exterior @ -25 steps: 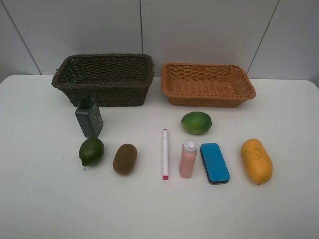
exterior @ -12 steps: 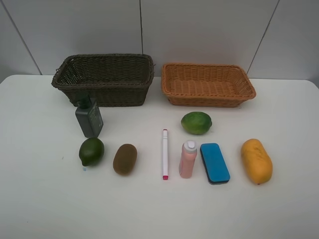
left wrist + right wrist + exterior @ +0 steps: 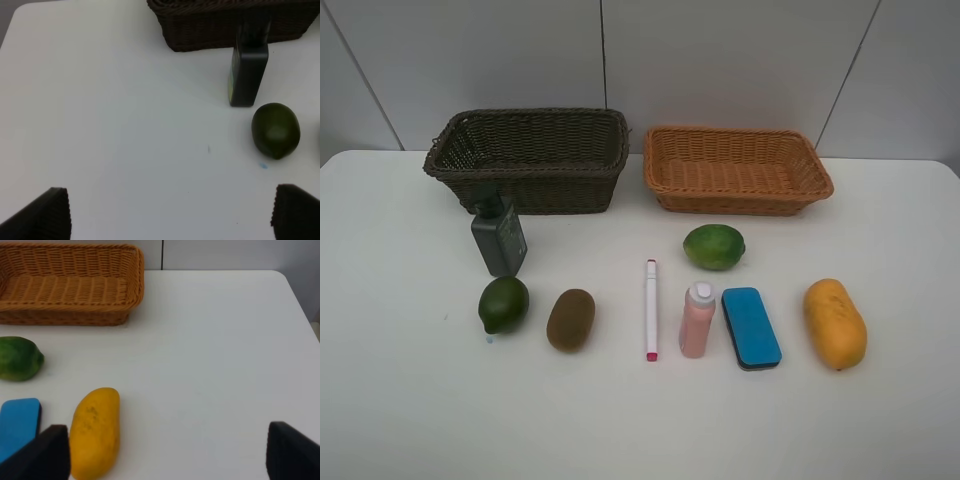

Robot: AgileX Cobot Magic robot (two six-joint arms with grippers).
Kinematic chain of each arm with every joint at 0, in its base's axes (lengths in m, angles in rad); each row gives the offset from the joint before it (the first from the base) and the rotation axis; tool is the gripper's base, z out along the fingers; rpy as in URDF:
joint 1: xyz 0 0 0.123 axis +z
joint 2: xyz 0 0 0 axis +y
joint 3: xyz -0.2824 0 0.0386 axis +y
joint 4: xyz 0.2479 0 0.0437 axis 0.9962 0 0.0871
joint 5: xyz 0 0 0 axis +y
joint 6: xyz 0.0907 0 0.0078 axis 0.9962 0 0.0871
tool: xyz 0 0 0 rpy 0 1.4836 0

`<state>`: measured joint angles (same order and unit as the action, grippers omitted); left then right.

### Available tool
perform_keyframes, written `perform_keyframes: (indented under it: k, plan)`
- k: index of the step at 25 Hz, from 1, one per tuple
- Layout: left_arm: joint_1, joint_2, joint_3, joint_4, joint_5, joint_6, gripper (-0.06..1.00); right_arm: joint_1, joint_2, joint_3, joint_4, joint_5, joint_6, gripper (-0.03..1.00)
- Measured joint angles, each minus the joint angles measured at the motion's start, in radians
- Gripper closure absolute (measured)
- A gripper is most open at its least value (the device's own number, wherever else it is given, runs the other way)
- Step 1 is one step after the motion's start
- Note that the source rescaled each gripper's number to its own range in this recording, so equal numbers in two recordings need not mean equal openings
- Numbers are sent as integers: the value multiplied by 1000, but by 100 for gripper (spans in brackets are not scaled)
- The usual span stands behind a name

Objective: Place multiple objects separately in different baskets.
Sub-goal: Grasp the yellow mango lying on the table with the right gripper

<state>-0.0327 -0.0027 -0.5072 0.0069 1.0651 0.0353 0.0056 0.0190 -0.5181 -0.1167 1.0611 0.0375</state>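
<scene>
One candidate, the smooth, likely light and slippery mango [image 3: 835,323], wants a pinch across its narrow middle; left gripper [image 3: 172,215] and right gripper [image 3: 170,452] stand wide open, empty.

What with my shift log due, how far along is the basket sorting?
Done: nothing; dark basket and orange basket show no items. In hand: nothing; left gripper and right gripper are open, empty. Left: all eight items on the table, dark bottle through mango.
</scene>
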Motion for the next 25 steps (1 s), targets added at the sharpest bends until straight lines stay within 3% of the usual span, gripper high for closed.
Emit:
perform_keyframes:
  k: [25]
  plan:
    - [0,0,0,0,0,0,-6,0,0,0,0,0,0,-1]
